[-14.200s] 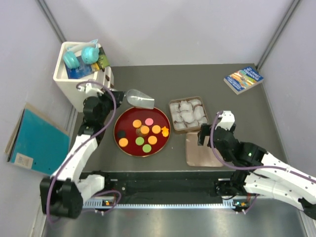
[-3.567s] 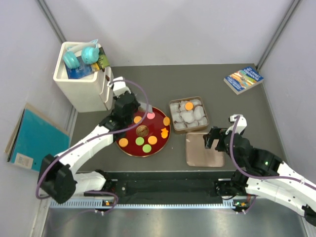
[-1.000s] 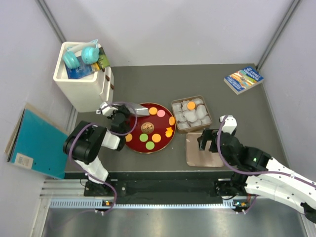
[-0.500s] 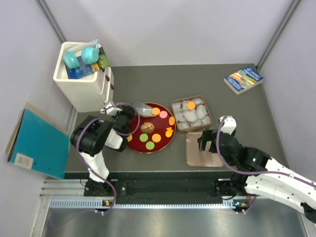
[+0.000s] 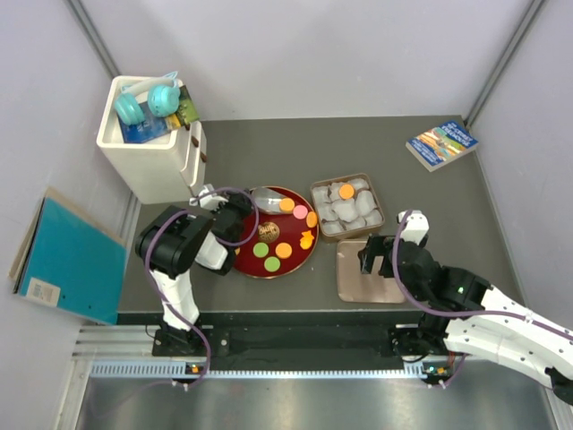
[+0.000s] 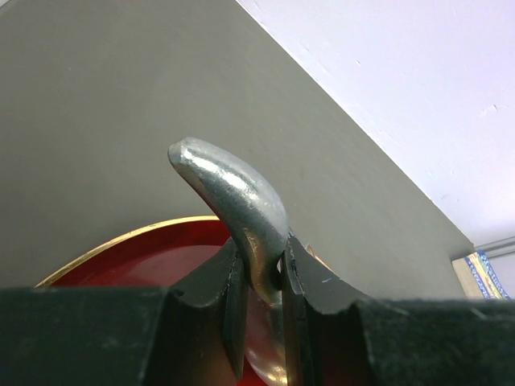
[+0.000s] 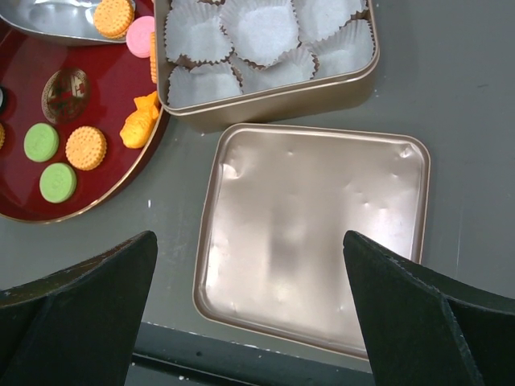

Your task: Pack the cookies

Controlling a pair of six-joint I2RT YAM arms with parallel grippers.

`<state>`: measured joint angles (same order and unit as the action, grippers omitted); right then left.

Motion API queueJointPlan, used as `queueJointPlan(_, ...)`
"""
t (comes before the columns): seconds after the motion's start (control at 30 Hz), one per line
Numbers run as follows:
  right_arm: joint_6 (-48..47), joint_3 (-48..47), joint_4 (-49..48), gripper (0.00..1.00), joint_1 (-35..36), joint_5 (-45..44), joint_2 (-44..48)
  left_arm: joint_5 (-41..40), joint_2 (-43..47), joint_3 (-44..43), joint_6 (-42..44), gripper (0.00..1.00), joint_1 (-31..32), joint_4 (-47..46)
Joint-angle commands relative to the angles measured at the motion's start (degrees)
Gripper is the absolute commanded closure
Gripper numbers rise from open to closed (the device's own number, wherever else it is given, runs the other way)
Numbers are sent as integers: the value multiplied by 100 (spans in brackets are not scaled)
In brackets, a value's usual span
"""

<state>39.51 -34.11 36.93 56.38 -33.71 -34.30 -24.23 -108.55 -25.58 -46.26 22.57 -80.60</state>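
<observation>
Twin white-and-black robot arms, seen from above and from the wrists
The left arm (image 5: 166, 247) and right arm (image 5: 488, 313) alternate white shells with black joints, each trailing a looping purple cable (image 5: 394, 262); the left claw (image 6: 263, 261) and right claw (image 7: 249, 241) end in blocky matte-black fingers.

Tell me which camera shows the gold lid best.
Right wrist: nearly the whole lid shows, large and close. Top external shows it small, partly under the right arm. Left wrist misses it.

No legible text; book cover (image 5: 441, 144) print perhaps too small
</observation>
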Motion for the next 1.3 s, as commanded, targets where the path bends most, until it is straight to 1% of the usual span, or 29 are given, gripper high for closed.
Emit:
queueJointPlan(0.0,66,9,-10,1,-4,-48,47,23,-70,176,205,100,-15,-659)
queueJointPlan(0.13,66,-17,-10,1,-4,-48,47,32,394,308,328,100,-94,-536)
queueJointPlan(0.27,83,-17,-1,1,-4,-30,64,41,966,352,617,100,-208,-45)
queueJointPlan(0.47,110,-43,7,2,-4,-12,91,216,1863,344,793,100,-314,465)
queueJointPlan(0.57,75,-122,86,2,-4,-91,134,471,2451,90,846,100,-306,1342)
queueJointPlan(0.6,57,-149,104,2,-4,-126,161,646,2592,2,838,100,-306,1850)
queueJointPlan(0.63,14,-192,122,2,-4,-144,187,761,2828,-173,812,100,-297,2081)
queueJointPlan(0.73,-39,-289,183,2,-4,-241,214,1086,3172,-499,680,100,-253,2836)
queueJointPlan(0.8,-48,-324,209,2,4,-276,231,1262,3252,-728,575,100,-174,3303)
queueJointPlan(0.83,-40,-342,218,2,-4,-285,240,1341,3244,-1007,505,100,-122,3766)
queueJointPlan(0.93,-22,-360,245,2,-4,-276,258,1658,3051,-1519,521,100,80,4252)
queueJointPlan(1.07,-4,-395,297,2,4,-302,284,1755,2621,-2116,688,100,423,4631)
queueJointPlan(1.13,-4,-395,332,2,4,-329,302,1737,2322,-2398,776,100,634,4667)
queueJointPlan(1.27,-4,-430,385,2,-4,-355,319,1772,1760,-2820,794,100,828,4729)
